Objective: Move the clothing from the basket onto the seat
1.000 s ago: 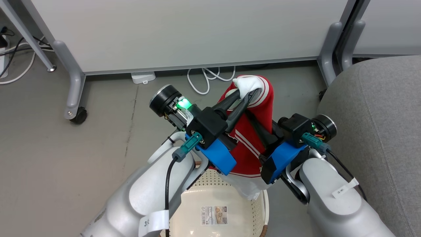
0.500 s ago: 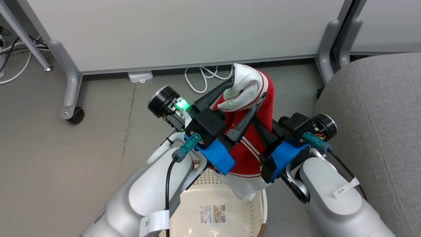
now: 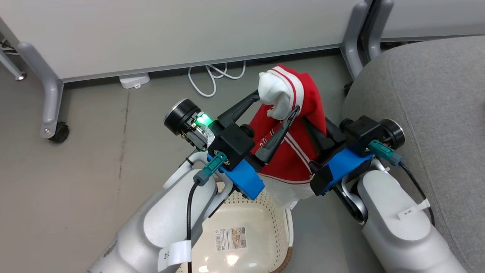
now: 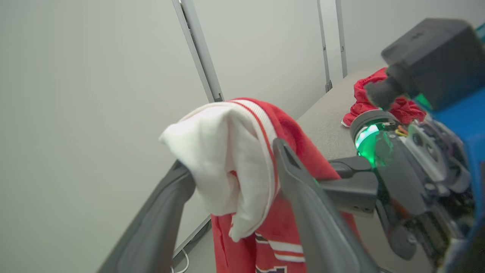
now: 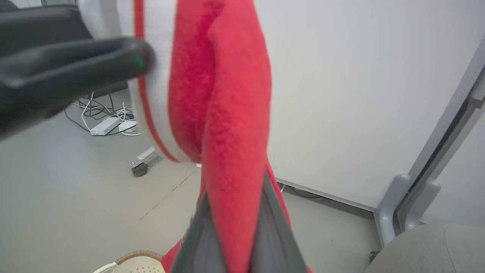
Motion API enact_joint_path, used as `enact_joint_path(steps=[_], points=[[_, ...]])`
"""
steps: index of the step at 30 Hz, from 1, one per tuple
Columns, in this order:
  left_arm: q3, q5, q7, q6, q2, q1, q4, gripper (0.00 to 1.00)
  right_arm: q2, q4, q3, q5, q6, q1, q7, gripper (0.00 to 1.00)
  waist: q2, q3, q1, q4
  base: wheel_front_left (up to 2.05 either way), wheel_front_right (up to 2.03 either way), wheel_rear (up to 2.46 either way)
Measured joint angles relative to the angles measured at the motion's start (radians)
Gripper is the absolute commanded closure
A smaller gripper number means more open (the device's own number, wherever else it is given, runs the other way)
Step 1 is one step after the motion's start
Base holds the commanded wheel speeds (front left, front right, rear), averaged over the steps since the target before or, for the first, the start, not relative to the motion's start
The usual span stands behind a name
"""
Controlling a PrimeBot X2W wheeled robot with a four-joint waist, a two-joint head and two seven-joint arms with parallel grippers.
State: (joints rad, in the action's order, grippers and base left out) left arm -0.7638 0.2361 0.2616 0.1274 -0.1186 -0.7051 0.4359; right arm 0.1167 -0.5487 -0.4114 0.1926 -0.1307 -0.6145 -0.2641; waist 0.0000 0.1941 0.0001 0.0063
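A: Cream perforated plastic, far left of the entry: the basket [image 3: 278, 223], on the floor under the left forearm. Contents?
B: The part of its bottom in view is bare but for the label sticker [image 3: 230, 239]. Next along are the left fingers [image 3: 282, 129], spread wide and gripping nothing. A white fold of the clothing [image 3: 312, 102] sits between them and touches them.
A: And the clothing itself?
B: Red with white stripes, held in the air above the basket's far right edge. Its long axis hangs straight down. The right fingers [image 3: 316, 132] are closed tight on the red cloth near its top, and they appear to carry it alone.
A: Furthest right?
B: Grey upholstery: the seat [image 3: 428, 98], just beside the right arm and well apart from the left. In the left wrist view, another red piece [image 4: 379, 94] lies on it.
A: Bearing for the coming move?
B: My reading: the seat lies to the right of the hanging piece, so the right arm, being nearer, should carry it rightward. First the white fold must slip clear of the left fingers.
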Motion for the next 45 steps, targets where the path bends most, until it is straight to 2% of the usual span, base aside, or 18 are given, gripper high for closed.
enact_joint_path(steps=[15,33,45], points=[[-0.021,-0.007,0.000,-0.001,-0.012,-0.009,0.010,0.00,0.011,0.096,0.167,-0.033,0.000,0.044,0.000,1.00,0.0000,0.057,0.0000,-0.111,0.00,0.00,0.00],[-0.087,-0.007,0.000,0.002,-0.024,-0.015,0.017,0.00,-0.008,0.220,0.360,-0.050,0.000,0.141,0.000,1.00,0.0000,0.120,0.0000,-0.249,0.00,0.00,0.00],[-0.136,0.000,0.000,0.002,-0.018,-0.016,0.018,0.00,-0.012,0.254,0.442,-0.057,0.000,0.221,0.000,1.00,0.0000,0.136,-0.0001,-0.300,0.00,0.00,0.00]])
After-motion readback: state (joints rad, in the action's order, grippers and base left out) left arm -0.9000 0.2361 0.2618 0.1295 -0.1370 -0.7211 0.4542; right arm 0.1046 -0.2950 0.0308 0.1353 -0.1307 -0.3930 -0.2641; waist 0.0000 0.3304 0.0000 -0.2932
